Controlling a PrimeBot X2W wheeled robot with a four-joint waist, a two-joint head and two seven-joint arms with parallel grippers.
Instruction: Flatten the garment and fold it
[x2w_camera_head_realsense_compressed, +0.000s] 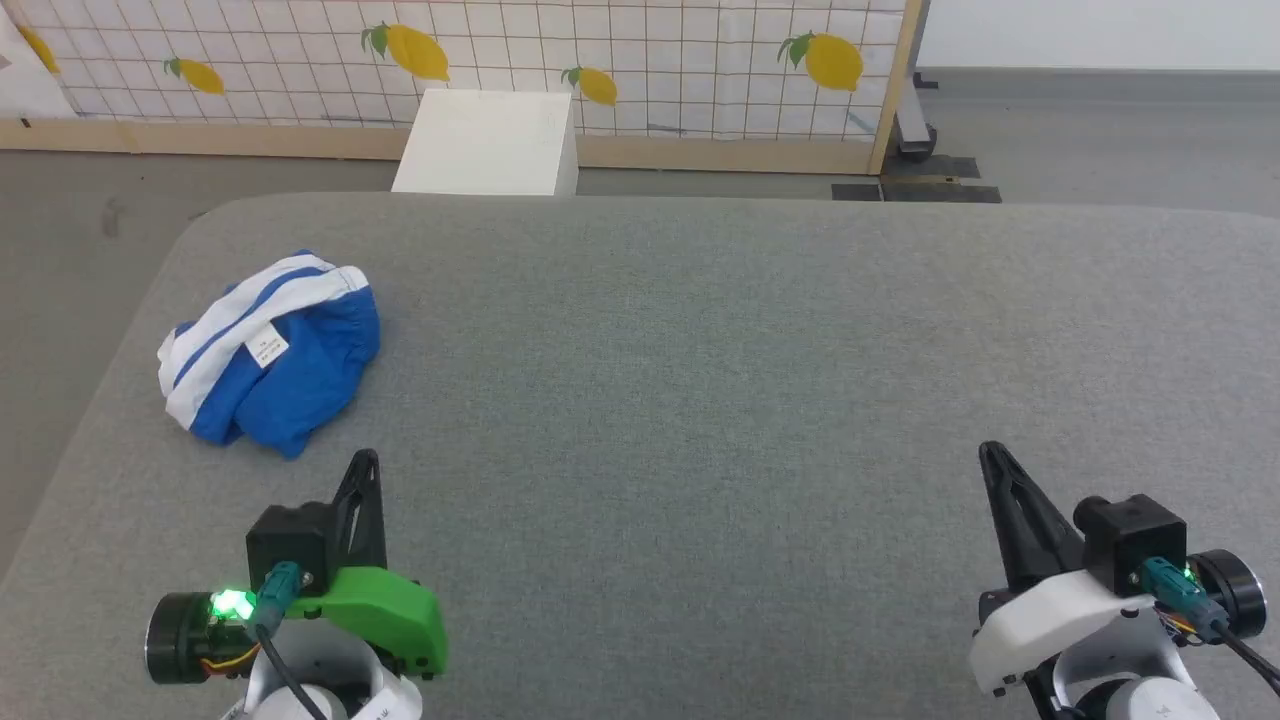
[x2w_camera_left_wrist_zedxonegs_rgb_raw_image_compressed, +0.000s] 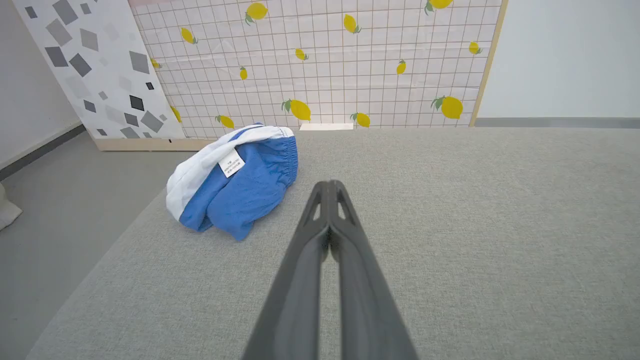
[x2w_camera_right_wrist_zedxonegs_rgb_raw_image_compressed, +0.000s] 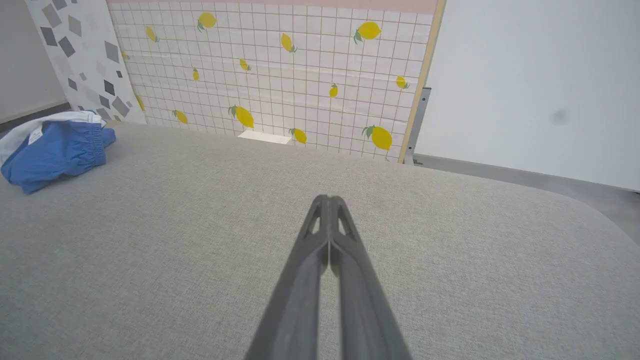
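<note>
The garment (x2w_camera_head_realsense_compressed: 285, 370) is a bright blue pair of shorts lying crumpled in a heap on the left part of the grey padded table (x2w_camera_head_realsense_compressed: 700, 380). Its white striped waistband and a small white label face up. My left gripper (x2w_camera_head_realsense_compressed: 367, 458) hovers near the front edge, a short way in front and right of the heap, shut and empty. In the left wrist view the garment (x2w_camera_left_wrist_zedxonegs_rgb_raw_image_compressed: 250, 190) lies ahead and left of the shut left gripper (x2w_camera_left_wrist_zedxonegs_rgb_raw_image_compressed: 329, 184). My right gripper (x2w_camera_head_realsense_compressed: 990, 450) is far to the right, shut and empty. The right wrist view has the garment (x2w_camera_right_wrist_zedxonegs_rgb_raw_image_compressed: 55, 152) at far left, away from the right gripper (x2w_camera_right_wrist_zedxonegs_rgb_raw_image_compressed: 329, 198).
A white box (x2w_camera_head_realsense_compressed: 490, 145) stands on the floor beyond the table's far edge. Behind it runs a lemon-print grid panel (x2w_camera_head_realsense_compressed: 640, 60) with a wooden frame. The table's left edge drops to grey floor (x2w_camera_head_realsense_compressed: 60, 260) close to the garment.
</note>
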